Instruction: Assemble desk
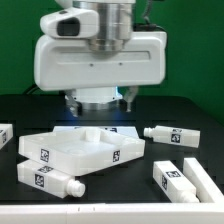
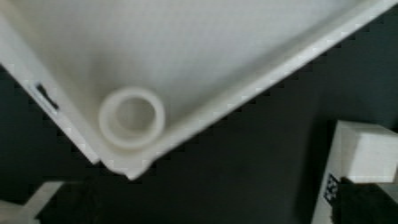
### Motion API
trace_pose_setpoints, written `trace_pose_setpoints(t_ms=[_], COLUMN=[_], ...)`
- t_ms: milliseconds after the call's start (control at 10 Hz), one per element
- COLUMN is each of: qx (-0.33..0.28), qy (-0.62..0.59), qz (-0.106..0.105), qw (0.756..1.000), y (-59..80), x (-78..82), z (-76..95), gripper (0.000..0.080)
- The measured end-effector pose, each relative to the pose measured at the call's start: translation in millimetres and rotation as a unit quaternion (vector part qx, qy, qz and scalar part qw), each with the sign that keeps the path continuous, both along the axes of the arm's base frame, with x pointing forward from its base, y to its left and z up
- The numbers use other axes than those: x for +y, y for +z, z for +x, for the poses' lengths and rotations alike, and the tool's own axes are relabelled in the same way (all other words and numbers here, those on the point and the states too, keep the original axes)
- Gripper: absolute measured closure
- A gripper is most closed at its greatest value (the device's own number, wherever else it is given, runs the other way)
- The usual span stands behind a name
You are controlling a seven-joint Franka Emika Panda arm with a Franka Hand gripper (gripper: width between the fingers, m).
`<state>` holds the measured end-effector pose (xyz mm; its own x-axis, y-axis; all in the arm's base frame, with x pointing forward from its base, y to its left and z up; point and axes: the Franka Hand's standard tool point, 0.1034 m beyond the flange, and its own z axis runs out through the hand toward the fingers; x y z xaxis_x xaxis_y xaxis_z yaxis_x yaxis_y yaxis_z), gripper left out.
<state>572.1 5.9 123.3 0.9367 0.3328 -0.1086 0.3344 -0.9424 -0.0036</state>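
Hovering my hand [image 1: 99, 104], wide open, over the panel [image 1: 82, 150], I worry it lands crooked and pushes the panel away.

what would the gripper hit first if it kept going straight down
Probably the desk panel: the gripper points down over it, and the wrist view looks onto a panel corner with its round socket. Its tips are still above the panel, so the exact contact spot is unclear.

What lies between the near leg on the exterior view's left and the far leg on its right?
The square rimmed desk panel, lying flat; the exterior view shows it.
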Motion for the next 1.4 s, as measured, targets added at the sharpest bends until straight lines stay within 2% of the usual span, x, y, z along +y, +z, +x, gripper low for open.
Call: trace_pose_setpoints(t_ms=[100,400,500,600,800,900,1000,1300,1400], qx=[-0.008,-0.008,-0.008,-0.012,-0.042,-0.067,-0.067,-0.068,-0.105], qy=[0.025,0.023,0.027,0.035,0.057,0.055,0.031,0.034,0.049], qz=[-0.005,-0.003,-0.004,-0.004,0.003,0.01,0.014,0.013,0.016], qw=[1.0,1.0,1.0,0.999,0.998,0.996,0.997,0.997,0.993], y=[4.3,1.0,-0.2,-5.0,-22.8,-35.4,-41.3,-39.8,-47.8], x=[15.0,13.2,13.5,18.9,50.4,61.8,57.4,57.6,66.0], z=[14.9,12.6,14.5,23.4,42.7,41.6,31.4,34.3,27.3], gripper=[0.015,0.015,0.015,0.015,0.015,0.015,0.015,0.015,0.015])
